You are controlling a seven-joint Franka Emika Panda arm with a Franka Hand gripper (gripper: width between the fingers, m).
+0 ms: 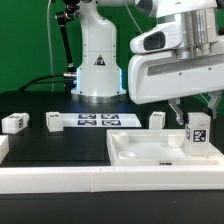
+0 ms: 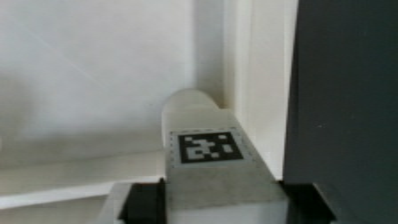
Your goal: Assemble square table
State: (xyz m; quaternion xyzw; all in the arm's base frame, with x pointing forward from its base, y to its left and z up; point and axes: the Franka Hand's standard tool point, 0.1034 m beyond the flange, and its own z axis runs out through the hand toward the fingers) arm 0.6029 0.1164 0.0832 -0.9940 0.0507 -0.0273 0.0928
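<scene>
My claw (image 1: 195, 112) is closed on a small white plastic leg (image 1: 198, 133) that has a black-and-white square tag on its face. In the wrist view my two dark fingers (image 2: 139, 203) press against both of its sides. I hold this leg upright over the large white square plastic slab with a raised rim (image 1: 140, 160), at the corner towards the exterior view's right. I cannot tell whether its lower end touches the slab. Behind the slab, on the black table (image 1: 40, 145), lie a second leg (image 1: 14, 123), a third leg (image 1: 52, 121) and a fourth leg (image 1: 157, 119), with the marker board (image 1: 95, 121) between the third and the fourth. A long white rail (image 1: 60, 182) lies along the near edge.
</scene>
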